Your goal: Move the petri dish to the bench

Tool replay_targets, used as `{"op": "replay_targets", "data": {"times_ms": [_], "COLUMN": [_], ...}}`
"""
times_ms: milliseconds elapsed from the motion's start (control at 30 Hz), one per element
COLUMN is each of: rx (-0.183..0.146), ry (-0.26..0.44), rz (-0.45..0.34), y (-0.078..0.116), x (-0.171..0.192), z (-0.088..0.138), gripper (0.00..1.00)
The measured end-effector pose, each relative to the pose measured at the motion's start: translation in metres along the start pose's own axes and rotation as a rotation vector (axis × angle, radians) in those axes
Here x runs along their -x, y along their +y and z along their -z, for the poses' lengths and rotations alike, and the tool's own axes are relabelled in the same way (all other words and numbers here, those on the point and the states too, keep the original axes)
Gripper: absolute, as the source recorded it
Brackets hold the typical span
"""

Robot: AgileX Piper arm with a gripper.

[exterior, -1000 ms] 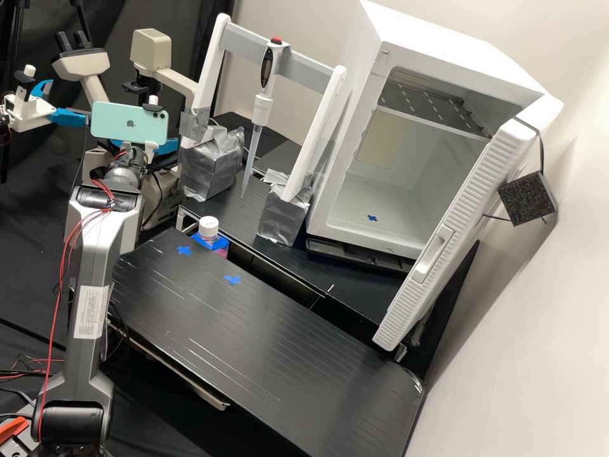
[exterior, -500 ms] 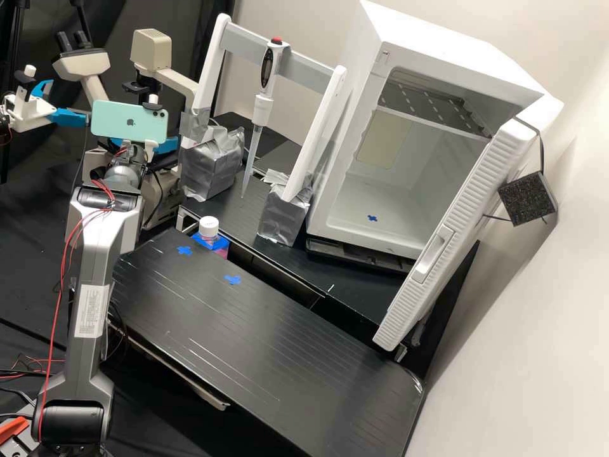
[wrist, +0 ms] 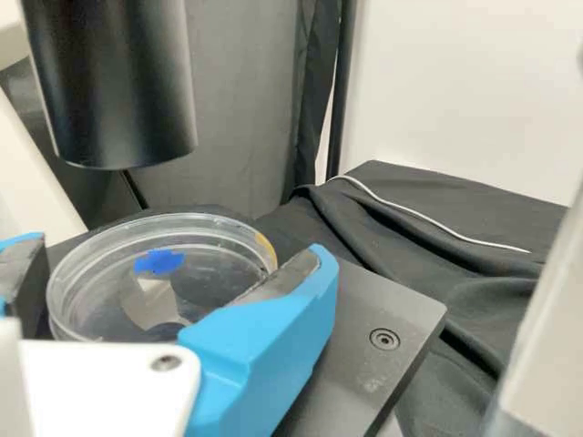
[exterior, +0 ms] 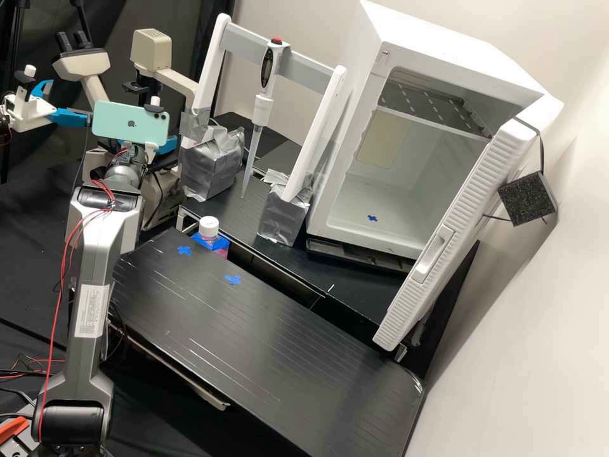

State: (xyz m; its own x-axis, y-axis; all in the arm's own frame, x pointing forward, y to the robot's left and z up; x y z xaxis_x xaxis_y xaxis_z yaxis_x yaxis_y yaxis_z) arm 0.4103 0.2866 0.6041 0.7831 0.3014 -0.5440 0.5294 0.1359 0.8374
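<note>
Barely anything has moved since the earlier frame: the phone mounted at my wrist sits a hair further toward the white cabinet, and the rest of my arm matches what it was.

My gripper is set wide, one blue finger to each side of the petri dish, with the dark pads up against its wall; I judge that I have it pinched. The dish is level over the microscope's dark stage, well in from the corner with the screw. I cannot tell whether its base touches the stage or is just off it. A black cylinder hangs above and beyond it.

I take this as the end of the grasp, with the lift-out to come. Next I need a small, level rise, then a draw clear of that cylinder before swinging over the bench. Going up too steeply could knock the rim; squeezing harder could make the smooth wall slip. I would aim near the worktop's far edge, toward its left corner, where two blue crosses mark likely spots, minding the capped bottle just beyond that edge.
</note>
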Motion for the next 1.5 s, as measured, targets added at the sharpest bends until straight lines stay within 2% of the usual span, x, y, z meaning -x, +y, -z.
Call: {"op": "replay_targets", "data": {"times_ms": [833,1033,1233,1500], "rx": [0.003,0.023,-0.003,-0.008], "ry": [-0.003,0.01,0.02,0.033], "rz": [0.008,0.037,0.064,0.073], "y": [-0.004,0.002,0.011,0.007], "x": [0.005,0.029,0.061,0.089], "z": [-0.005,0.002,0.004,0.0], "gripper": [0.0,0.0,0.0,0.0]}}
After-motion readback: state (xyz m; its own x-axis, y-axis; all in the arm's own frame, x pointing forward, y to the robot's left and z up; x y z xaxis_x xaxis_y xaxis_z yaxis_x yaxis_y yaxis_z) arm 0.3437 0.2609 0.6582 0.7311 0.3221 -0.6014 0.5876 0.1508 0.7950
